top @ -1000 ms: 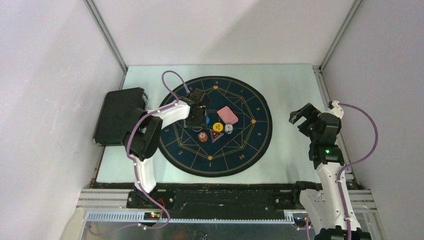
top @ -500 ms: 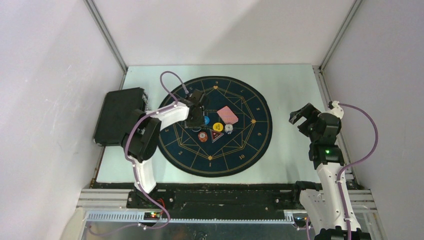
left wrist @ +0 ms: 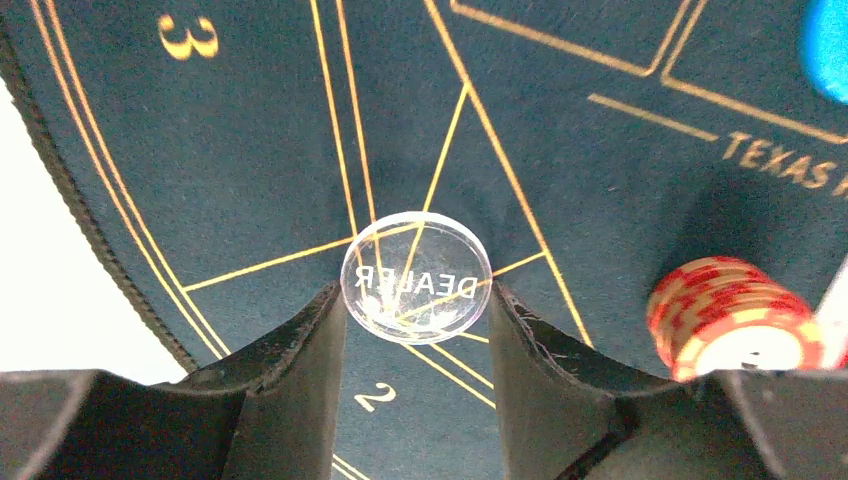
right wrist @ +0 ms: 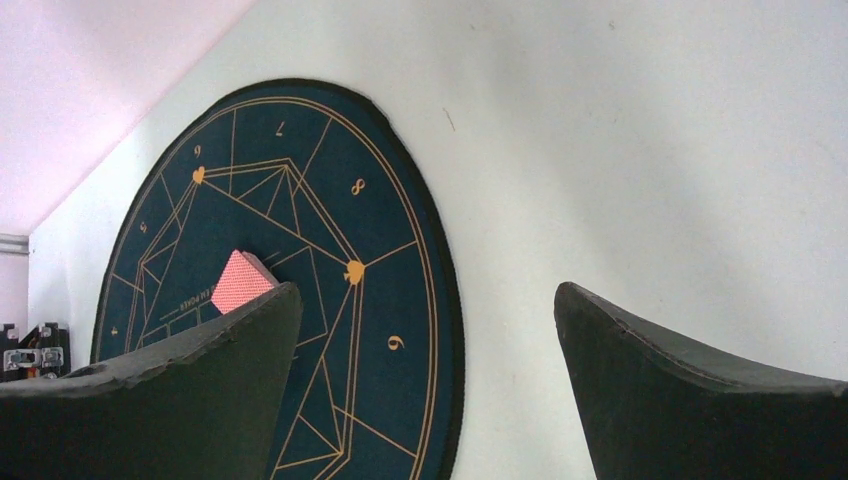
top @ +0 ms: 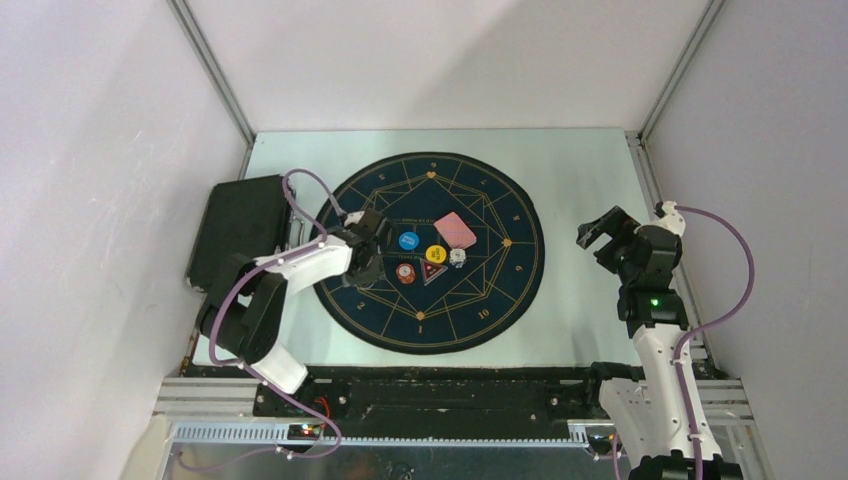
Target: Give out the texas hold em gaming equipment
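My left gripper (top: 362,262) is shut on a clear round dealer button (left wrist: 415,270), held between its fingertips (left wrist: 415,296) just over the dark mat's left part near the number 2. A red-white chip stack (left wrist: 730,315) stands to its right. In the top view, a blue chip (top: 408,240), a yellow chip (top: 435,254), a white chip (top: 457,257), the red-white chips (top: 404,272), a red triangular token (top: 432,272) and pink-backed cards (top: 455,230) lie at the mat's centre. My right gripper (top: 600,232) is open and empty, right of the mat.
The dark round mat (top: 500,290) with gold lines lies in the middle of the pale table. A black rectangular case (top: 238,232) lies at the left edge, beside my left arm. White walls enclose the table at the back and on both sides.
My left gripper has drawn back from the chips at the mat's centre toward the left and the near side, uncovering the blue chip. The right arm has not moved.
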`<state>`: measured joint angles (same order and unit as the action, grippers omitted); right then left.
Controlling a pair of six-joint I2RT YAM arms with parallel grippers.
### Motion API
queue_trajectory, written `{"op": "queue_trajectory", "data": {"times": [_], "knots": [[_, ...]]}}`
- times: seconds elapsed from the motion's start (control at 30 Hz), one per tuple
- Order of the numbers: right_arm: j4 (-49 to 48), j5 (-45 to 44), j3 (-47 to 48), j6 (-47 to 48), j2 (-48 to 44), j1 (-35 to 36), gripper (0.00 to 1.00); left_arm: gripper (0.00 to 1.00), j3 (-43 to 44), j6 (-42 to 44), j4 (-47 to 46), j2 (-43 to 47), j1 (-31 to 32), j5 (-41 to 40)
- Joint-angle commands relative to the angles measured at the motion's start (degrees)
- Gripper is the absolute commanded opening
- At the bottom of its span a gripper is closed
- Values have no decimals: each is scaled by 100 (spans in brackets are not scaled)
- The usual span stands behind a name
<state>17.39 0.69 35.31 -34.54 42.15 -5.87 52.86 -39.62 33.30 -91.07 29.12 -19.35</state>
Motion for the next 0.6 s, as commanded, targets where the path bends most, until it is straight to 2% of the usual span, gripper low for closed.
{"op": "queue_trajectory", "data": {"times": [0.0,0.07,0.17,0.37,0.43,0.57], "knots": [[-203,93,-24,-43,59,-28,100,32,-239,-280,-408,85,23,176],[-207,106,-24,-43,79,-28,100,40,-208,-291,-433,1,23,193],[-183,86,-24,-39,47,-28,100,64,-105,-286,-286,-3,23,172],[-215,60,-24,4,-59,-28,100,94,243,-174,76,472,32,-4],[-218,52,-24,21,-68,-28,100,99,466,-75,90,609,40,21],[-240,59,-24,72,-44,-37,100,100,1059,200,-84,411,41,236]]}}
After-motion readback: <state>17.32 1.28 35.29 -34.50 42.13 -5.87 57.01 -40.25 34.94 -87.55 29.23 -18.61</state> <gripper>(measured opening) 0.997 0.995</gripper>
